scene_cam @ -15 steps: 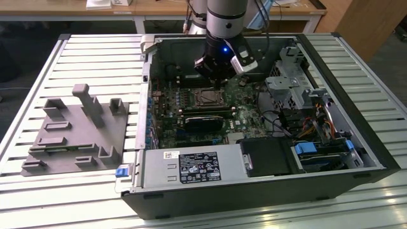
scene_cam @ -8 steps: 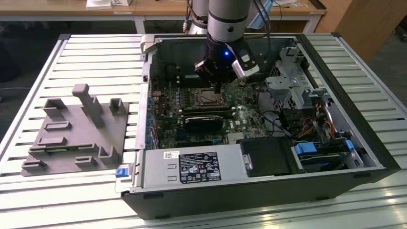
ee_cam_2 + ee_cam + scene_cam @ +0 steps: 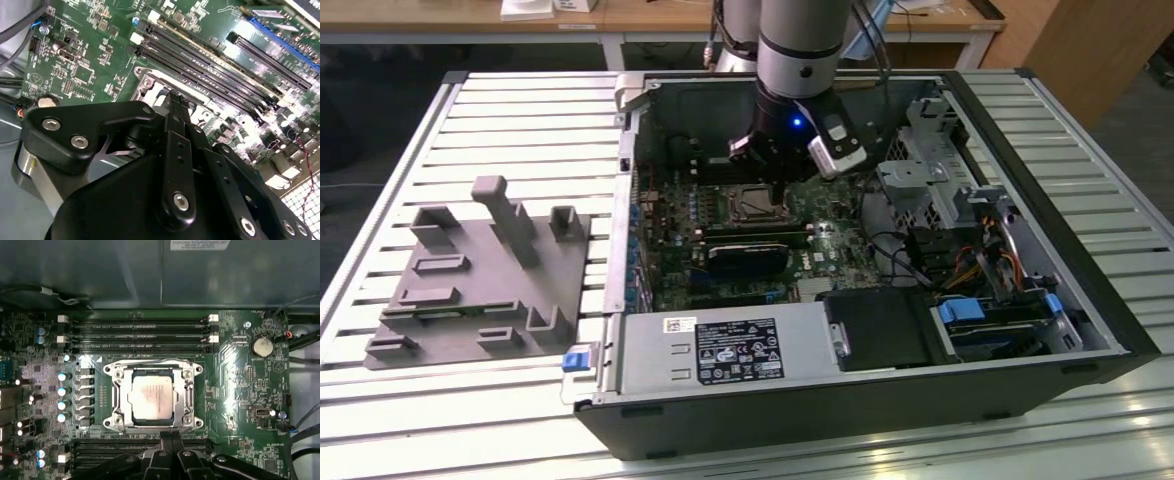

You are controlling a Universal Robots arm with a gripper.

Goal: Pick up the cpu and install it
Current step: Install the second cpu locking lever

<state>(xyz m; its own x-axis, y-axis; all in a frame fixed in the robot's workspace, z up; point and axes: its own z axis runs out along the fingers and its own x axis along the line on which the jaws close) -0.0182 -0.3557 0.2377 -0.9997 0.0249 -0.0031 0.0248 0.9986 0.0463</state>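
Note:
The cpu (image 3: 152, 399), a silver-grey square chip, lies flat inside the motherboard socket (image 3: 114, 400), with the socket's metal frame around it. In the exterior view the cpu (image 3: 754, 205) sits in the middle of the open computer case. My gripper (image 3: 779, 190) hangs just above the socket, at its edge. In the first wrist view the gripper (image 3: 170, 436) has its black fingers pressed together, shut, with nothing between them, right beside the socket frame. In the second wrist view the gripper (image 3: 174, 99) points down at the socket frame (image 3: 146, 84).
Memory slots (image 3: 140, 332) run along one side of the socket and more slots (image 3: 120, 447) along the other. A dark card (image 3: 747, 258), a power supply (image 3: 720, 350), cables (image 3: 967, 262) and the case walls (image 3: 630, 180) surround it. A grey fixture (image 3: 480, 270) stands on the slatted table.

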